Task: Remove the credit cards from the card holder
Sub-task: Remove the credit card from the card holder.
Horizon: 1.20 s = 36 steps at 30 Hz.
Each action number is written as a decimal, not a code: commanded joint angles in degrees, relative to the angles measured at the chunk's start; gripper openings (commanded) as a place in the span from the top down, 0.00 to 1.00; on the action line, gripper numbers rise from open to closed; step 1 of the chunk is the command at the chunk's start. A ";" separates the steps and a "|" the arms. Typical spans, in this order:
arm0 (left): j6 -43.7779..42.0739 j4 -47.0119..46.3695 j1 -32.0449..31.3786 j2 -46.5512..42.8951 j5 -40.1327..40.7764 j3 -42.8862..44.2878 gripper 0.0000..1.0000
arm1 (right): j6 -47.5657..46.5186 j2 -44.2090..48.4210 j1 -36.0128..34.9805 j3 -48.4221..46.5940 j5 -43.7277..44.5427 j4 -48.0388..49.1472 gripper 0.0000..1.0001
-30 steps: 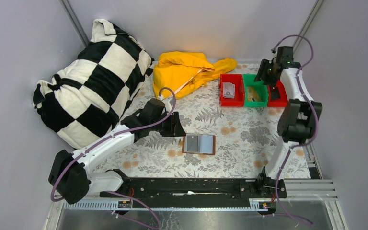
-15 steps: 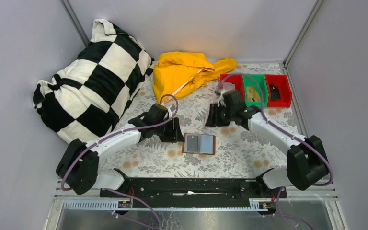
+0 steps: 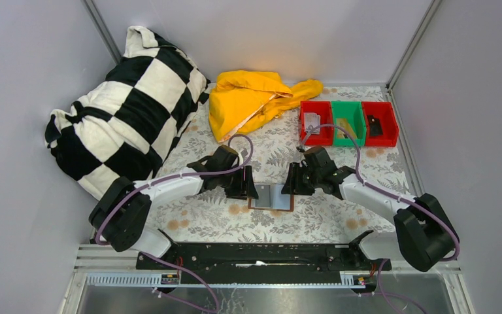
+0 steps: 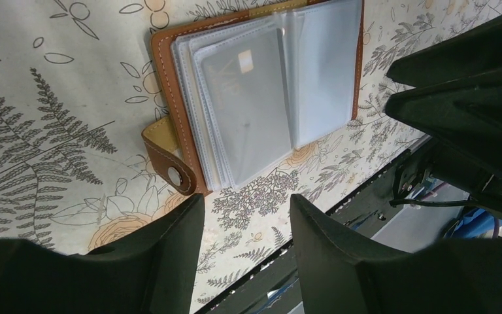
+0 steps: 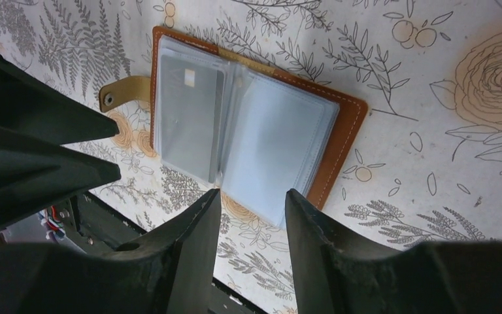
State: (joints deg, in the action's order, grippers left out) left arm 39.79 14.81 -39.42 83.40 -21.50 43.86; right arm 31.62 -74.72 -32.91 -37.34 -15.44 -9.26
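The brown card holder (image 3: pixel 272 197) lies open on the floral cloth, its clear sleeves up and its snap tab (image 4: pixel 168 166) at one side. A grey credit card (image 4: pixel 245 111) sits inside one sleeve, and it shows again as the grey credit card (image 5: pixel 187 124) in the right wrist view. My left gripper (image 3: pixel 251 188) stands open at the holder's left edge, my right gripper (image 3: pixel 290 185) open at its right edge. In the left wrist view the left gripper (image 4: pixel 247 204) has only cloth between its fingers. The right gripper (image 5: pixel 252 194) hovers just above the card holder (image 5: pixel 281 144)'s right edge, holding nothing.
Three small bins stand in a row at the back right: red (image 3: pixel 325 130), green (image 3: pixel 356 133), red (image 3: pixel 385 134), each with a small item inside. A yellow garment (image 3: pixel 255 98) and a black-and-white checked pillow (image 3: pixel 124 111) lie at the back left. The arms' black base rail (image 3: pixel 261 255) runs along the near edge.
My right arm has swung from the bins at the back right down to the card holder's right side. My left gripper has come down at the holder's left edge.
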 commanded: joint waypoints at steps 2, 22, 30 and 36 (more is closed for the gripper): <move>0.88 -4.05 -1.13 1.08 -0.85 1.05 0.45 | 0.82 -1.82 -0.28 0.58 2.65 3.44 0.52; 1.34 -6.20 -1.98 5.24 -1.20 2.55 0.45 | 1.33 -7.88 -0.20 4.13 2.59 8.26 0.55; 1.12 -6.90 -2.33 5.90 -0.66 2.31 0.44 | 2.20 -8.27 -0.22 5.72 1.74 10.95 0.56; 0.47 -6.65 -2.85 6.04 0.68 2.46 0.40 | 2.48 -9.27 -0.14 6.57 0.86 12.23 0.56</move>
State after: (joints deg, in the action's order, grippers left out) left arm 40.58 10.37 -41.65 89.36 -21.91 44.66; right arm 34.13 -81.93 -32.88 -32.64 -14.74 2.68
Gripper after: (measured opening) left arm 0.599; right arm 0.443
